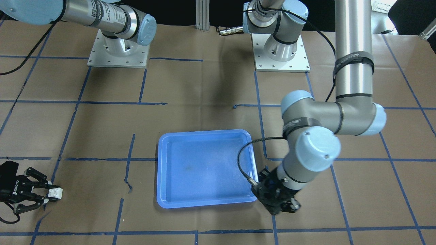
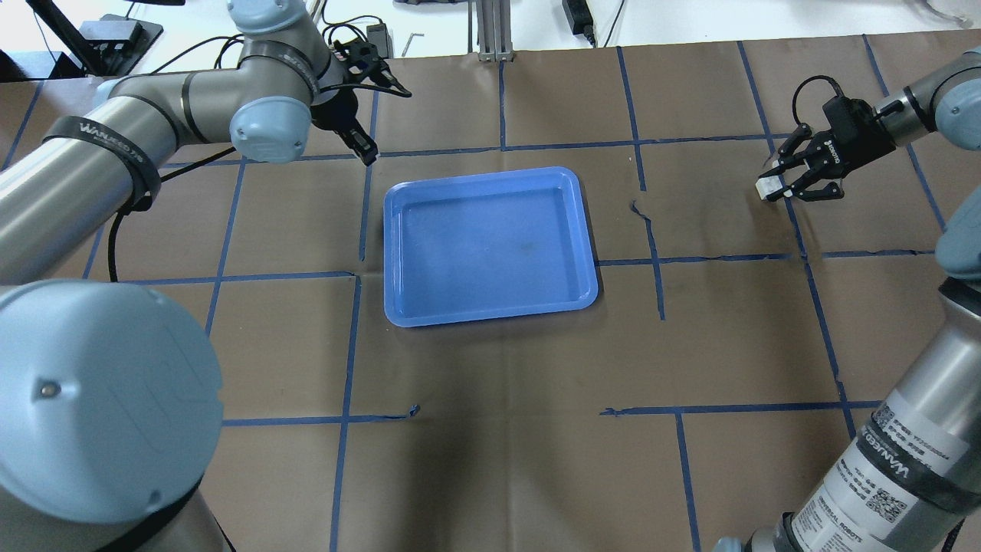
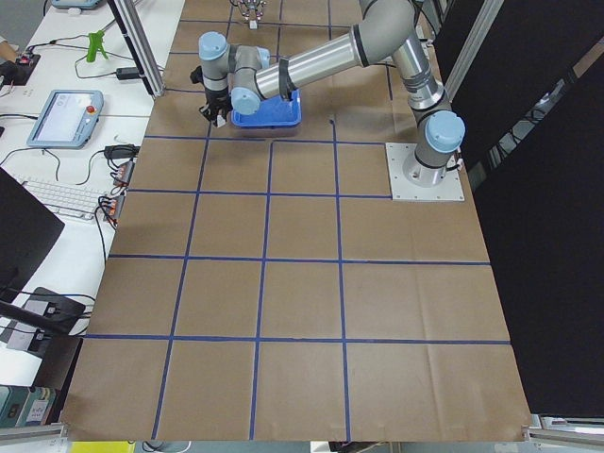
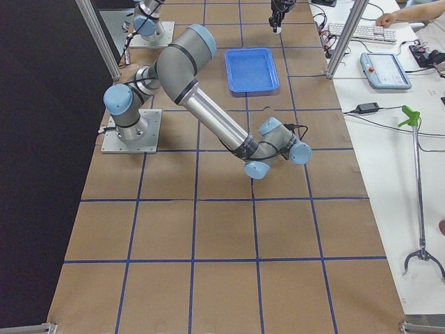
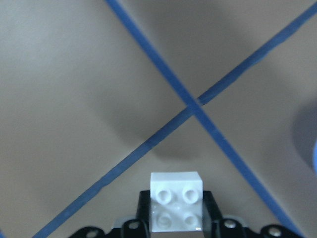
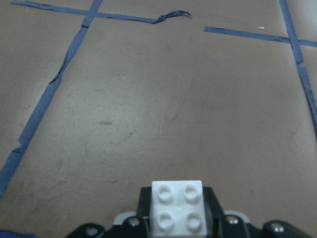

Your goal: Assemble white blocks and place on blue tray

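Note:
The blue tray (image 2: pixel 490 245) lies at the table's middle with nothing in it; it also shows in the front view (image 1: pixel 204 168). My left gripper (image 2: pixel 366 149) is beyond the tray's far left corner, just outside it in the front view (image 1: pixel 287 206). It is shut on a white block (image 5: pixel 177 201), studs toward the camera, above crossing blue tape lines. My right gripper (image 2: pixel 774 188) is far to the tray's right, low over the paper. It is shut on the other white block (image 2: pixel 766 188), which also shows in the front view (image 1: pixel 54 193) and the right wrist view (image 6: pixel 178 206).
Brown paper with a grid of blue tape lines (image 2: pixel 651 230) covers the table. The two arm bases (image 1: pixel 281 51) stand on metal plates at the robot's side. A monitor, keyboard and cables lie on a side bench (image 3: pixel 66 113) off the table.

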Controlling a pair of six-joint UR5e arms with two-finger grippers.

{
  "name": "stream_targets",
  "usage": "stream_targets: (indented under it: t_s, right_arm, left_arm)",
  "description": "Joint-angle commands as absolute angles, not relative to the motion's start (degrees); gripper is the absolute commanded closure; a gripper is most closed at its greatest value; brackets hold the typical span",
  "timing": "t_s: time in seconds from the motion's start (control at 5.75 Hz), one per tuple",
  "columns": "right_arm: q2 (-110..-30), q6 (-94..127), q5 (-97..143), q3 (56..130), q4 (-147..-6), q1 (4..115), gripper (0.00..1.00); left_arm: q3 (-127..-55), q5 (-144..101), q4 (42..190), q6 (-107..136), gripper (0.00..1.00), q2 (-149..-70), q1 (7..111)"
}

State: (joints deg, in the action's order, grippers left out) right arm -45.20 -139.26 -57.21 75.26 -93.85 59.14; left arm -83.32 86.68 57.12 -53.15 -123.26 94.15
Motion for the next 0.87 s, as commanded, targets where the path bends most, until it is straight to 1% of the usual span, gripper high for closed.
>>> stream_targets:
  t_s: [0.0, 0.17, 0.35, 0.52, 0.7]
  right_arm:
    - [-48.8, -138.5, -57.3, 75.4, -93.3, 59.2, 0.81]
    - [-52.7, -134.9, -57.4, 76.2, -92.3, 59.2, 0.81]
    - [-56.0, -134.7, -57.0, 78.6, -88.9, 59.4, 0.8]
    - [-60.8, -134.6, -54.9, 84.5, -88.9, 59.5, 0.8]
    - [-66.0, -131.8, -50.9, 92.4, -91.7, 59.5, 0.8]
  left_arm:
    - [-89.6, 86.7, 57.0, -62.4, 0.84, -120.0, 104.2]
    - [-92.9, 86.4, 56.3, -62.6, 0.84, -120.0, 105.7]
    - [-94.4, 86.7, 56.1, -62.6, 0.84, -120.4, 106.8]
    - [-94.8, 86.4, 54.3, -62.8, 0.84, -121.1, 107.1]
    - [-96.0, 86.8, 54.1, -63.1, 0.84, -121.0, 108.0]
